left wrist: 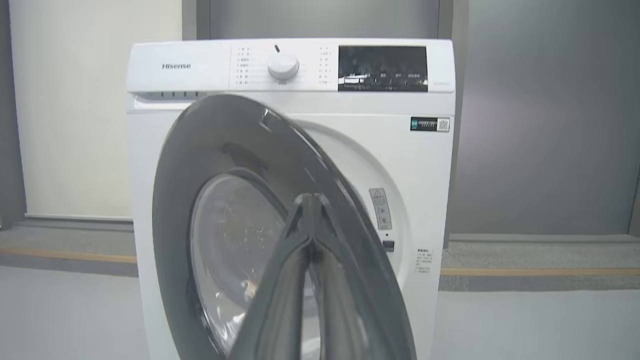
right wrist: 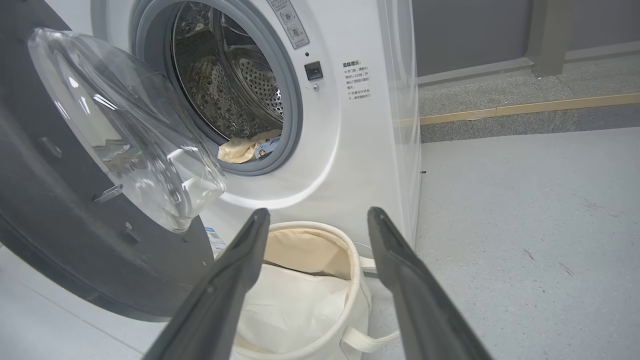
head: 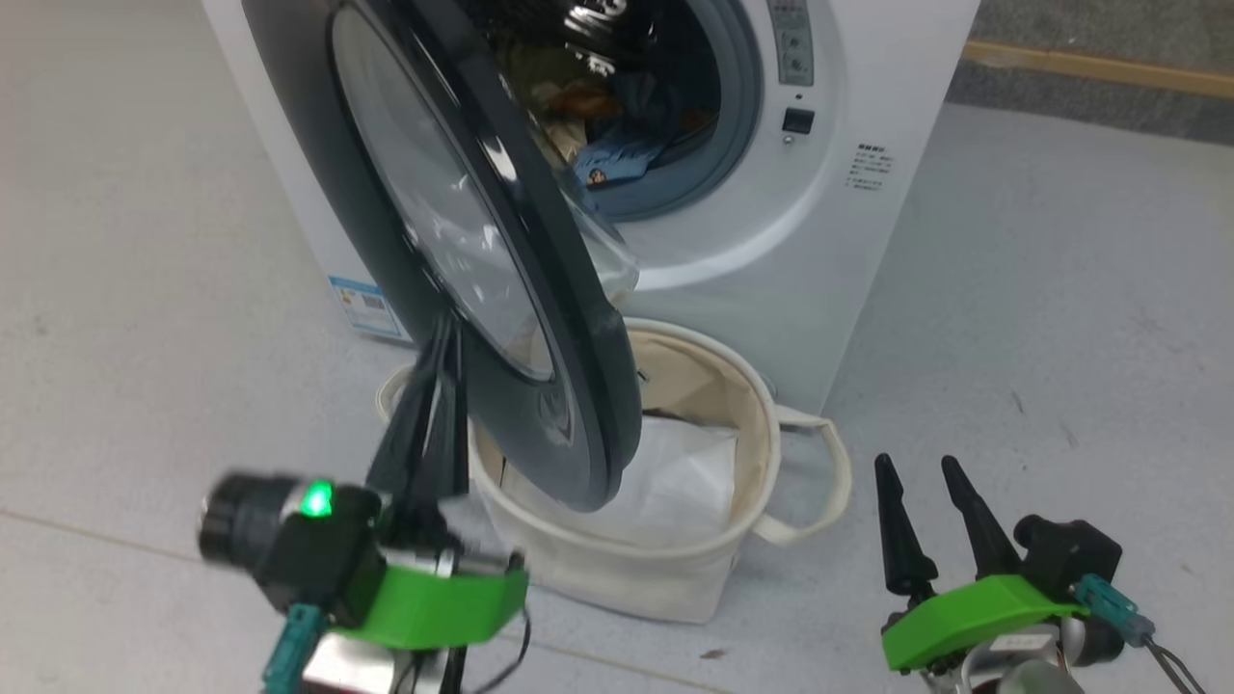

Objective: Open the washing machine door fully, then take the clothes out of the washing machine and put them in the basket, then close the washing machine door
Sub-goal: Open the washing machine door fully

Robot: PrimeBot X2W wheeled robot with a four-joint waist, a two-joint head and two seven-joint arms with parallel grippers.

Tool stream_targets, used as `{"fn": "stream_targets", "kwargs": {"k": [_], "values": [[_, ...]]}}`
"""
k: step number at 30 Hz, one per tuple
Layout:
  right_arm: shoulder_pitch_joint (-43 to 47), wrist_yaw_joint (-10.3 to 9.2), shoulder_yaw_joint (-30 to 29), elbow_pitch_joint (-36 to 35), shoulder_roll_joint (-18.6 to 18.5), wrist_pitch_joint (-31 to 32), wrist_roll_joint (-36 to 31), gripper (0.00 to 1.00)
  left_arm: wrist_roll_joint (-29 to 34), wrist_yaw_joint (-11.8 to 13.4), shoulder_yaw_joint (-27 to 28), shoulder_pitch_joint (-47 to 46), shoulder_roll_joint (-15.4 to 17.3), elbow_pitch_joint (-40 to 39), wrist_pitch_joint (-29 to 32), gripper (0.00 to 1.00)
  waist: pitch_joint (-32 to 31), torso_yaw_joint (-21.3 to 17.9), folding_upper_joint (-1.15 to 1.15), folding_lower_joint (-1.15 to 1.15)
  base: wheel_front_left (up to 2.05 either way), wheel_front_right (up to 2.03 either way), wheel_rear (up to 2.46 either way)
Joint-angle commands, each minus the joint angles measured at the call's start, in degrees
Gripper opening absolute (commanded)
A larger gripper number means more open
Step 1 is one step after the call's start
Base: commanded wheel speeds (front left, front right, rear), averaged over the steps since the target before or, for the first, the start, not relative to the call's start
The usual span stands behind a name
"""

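The washing machine (head: 819, 241) stands with its door (head: 564, 289) swung about halfway out over the basket (head: 694, 569). Cream and light blue clothes (head: 617, 159) lie in the steel drum, and in the right wrist view the clothes (right wrist: 245, 147) show at the gasket's lower edge. My left gripper (head: 443, 337) is shut, empty, with its tips against the outer face of the door (left wrist: 200, 150); in the left wrist view the left gripper (left wrist: 310, 200) points at the black rim. My right gripper (head: 930, 482) is open at the lower right, clear of the basket (right wrist: 300, 235).
A plain white sheet (head: 675, 472) lies in the basket's bottom. The door's glass bowl (right wrist: 125, 140) bulges toward the drum opening. Grey floor (head: 1060, 337) spreads to the right of the machine, with a yellow strip (right wrist: 525, 107) along the wall behind.
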Motion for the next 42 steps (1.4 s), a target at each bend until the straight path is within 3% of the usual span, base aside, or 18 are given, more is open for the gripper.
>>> {"fn": "stream_targets", "kwargs": {"k": [1,7,17,31,42], "values": [[-1.8,0.03,0.9,-2.1,0.3,-0.7,0.3,1.00,0.7,-0.2,1.8,-3.4,-0.1,-2.9,-0.5,0.00,0.7,0.2,0.00,0.00,0.00,0.00,0.00],[-3.1,0.03,1.1,-2.5,0.3,-0.7,1.1,1.00,1.9,-1.6,-2.5,-9.4,-1.5,-6.6,0.5,0.00,2.9,-0.1,0.00,0.00,0.00,0.00,0.00],[-5.0,0.03,2.1,-2.7,0.3,-0.7,3.2,1.00,-0.5,-2.0,-13.1,-14.8,-3.1,2.4,5.5,0.00,5.8,-2.5,0.00,0.00,0.00,0.00,0.00],[-6.0,0.03,2.5,-2.3,0.3,-0.7,4.4,1.00,-8.4,2.5,-18.1,-18.9,-3.3,23.6,2.1,0.00,6.5,-2.1,0.00,0.00,0.00,0.00,0.00],[-5.6,0.03,2.7,-2.3,0.3,-0.7,4.3,1.00,-10.8,5.7,-18.4,-19.5,-3.3,28.5,0.1,0.00,6.3,0.6,0.00,0.00,0.00,0.00,0.00]]}}
